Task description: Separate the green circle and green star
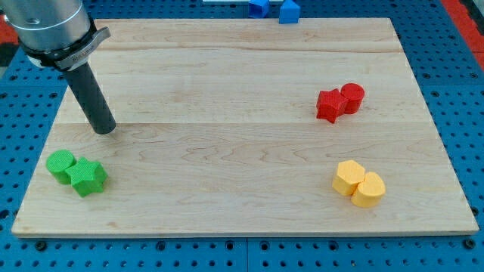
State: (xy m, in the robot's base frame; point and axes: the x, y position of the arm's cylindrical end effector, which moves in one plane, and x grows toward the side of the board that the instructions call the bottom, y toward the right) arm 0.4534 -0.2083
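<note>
Pale wooden board point(242, 151) lies on a blue perforated table point(454, 45).

Near edge (the view's bottom), left: green cylinder block, i.e. the green circle point(61, 165), and green star-shaped block point(88, 177). The two are touching; the star sits just to the view's right of the circle and slightly lower. Both lie close to the board's lower-left corner. Not separated.

Near edge, right: two yellow blocks, touching. Yellow multi-sided block point(349, 177) on the left; yellow rounded block point(370, 190) to its lower right. Exact shapes are hard to make out.

Middle depth, right: red star-shaped block point(330, 105) touching red cylinder block point(352, 96), the cylinder at the star's upper right.

Middle depth, left: my tip point(105, 129) rests on the board above the green pair, apart from both blocks, bare wood between. It is nearer the green circle and star than any other block and well apart from the red and yellow pairs. The dark rod rises toward the view's top left into the grey arm housing point(45, 26).

Grasp state: no fingers on this arm, only the rod; nothing held.

Far edge (the view's top): two blue blocks point(274, 8) beyond the board's rim, partly cut off by the frame; shapes cannot be told.
</note>
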